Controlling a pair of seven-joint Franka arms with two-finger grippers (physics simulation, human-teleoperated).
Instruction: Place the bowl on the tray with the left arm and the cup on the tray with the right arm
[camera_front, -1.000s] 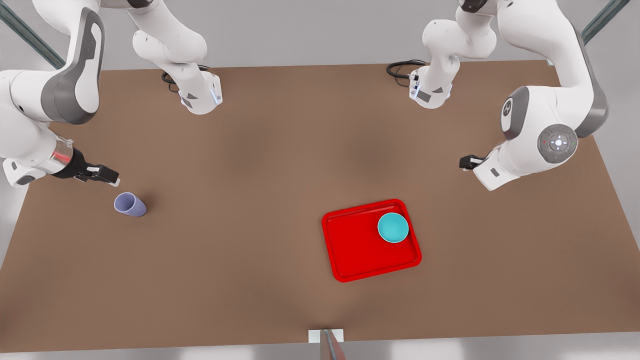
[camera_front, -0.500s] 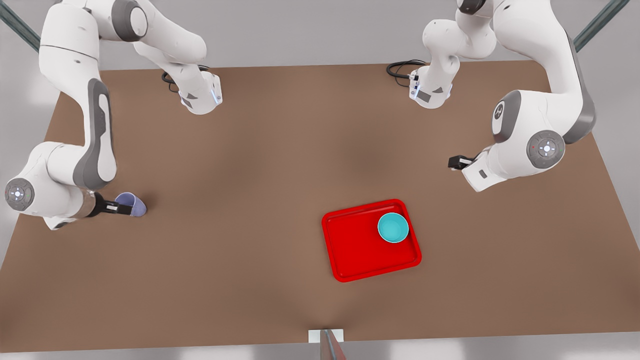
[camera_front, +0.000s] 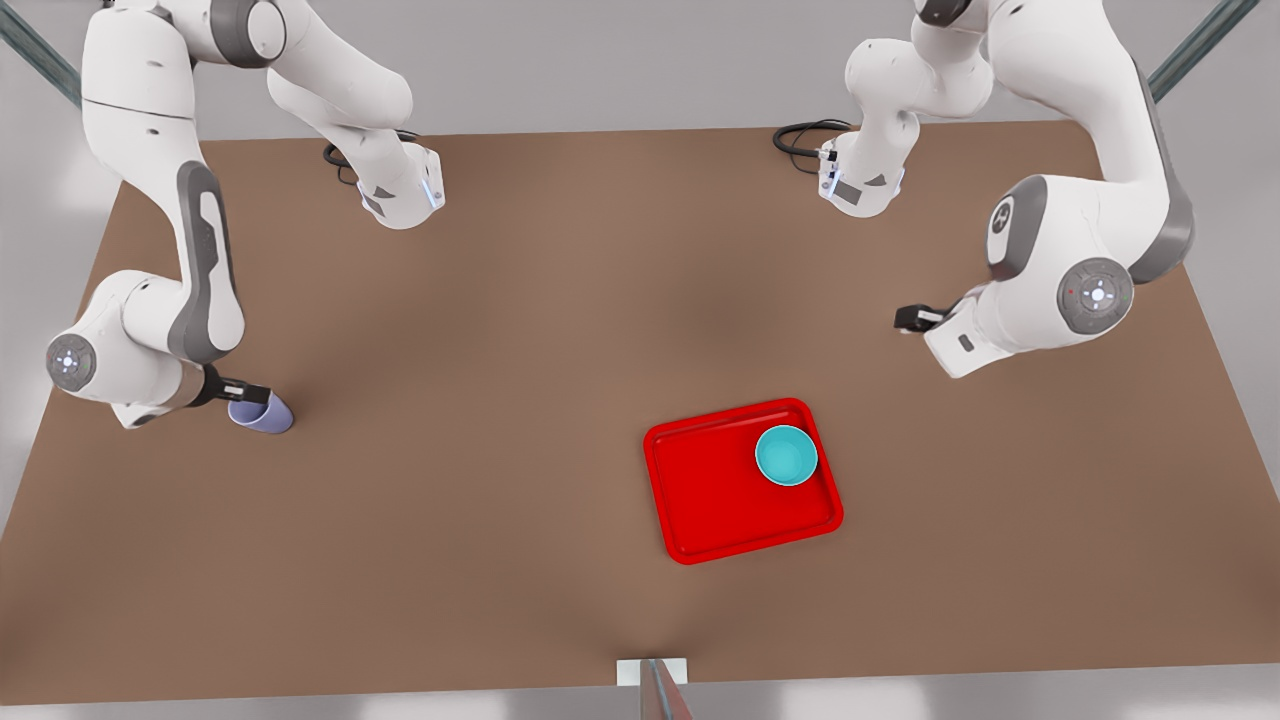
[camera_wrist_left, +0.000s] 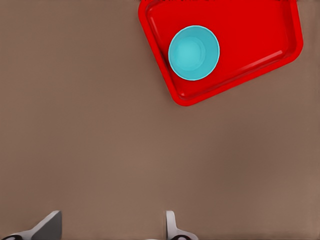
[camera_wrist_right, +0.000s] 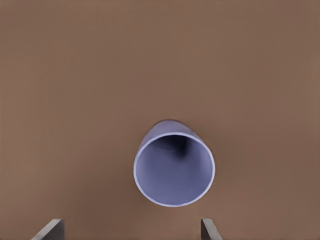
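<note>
The lavender cup stands upright on the brown table at the front view's left. It is seen from above, rim up, in the right wrist view. My right gripper hovers right over the cup's rim, open, with a finger out to either side of it and nothing held. The teal bowl sits in a corner of the red tray. My left gripper hangs above the table beyond the tray, open and holding nothing. From there I see the bowl on the tray.
Both arm bases stand at the table's far edge with black cables beside them. A small white mount sits at the near edge. Bare brown tabletop lies between the cup and the tray.
The right arm swung down to the cup, and its gripper now sits just over the rim. The left gripper drifted slightly toward the front view's left. Cup, bowl and tray stayed put.
</note>
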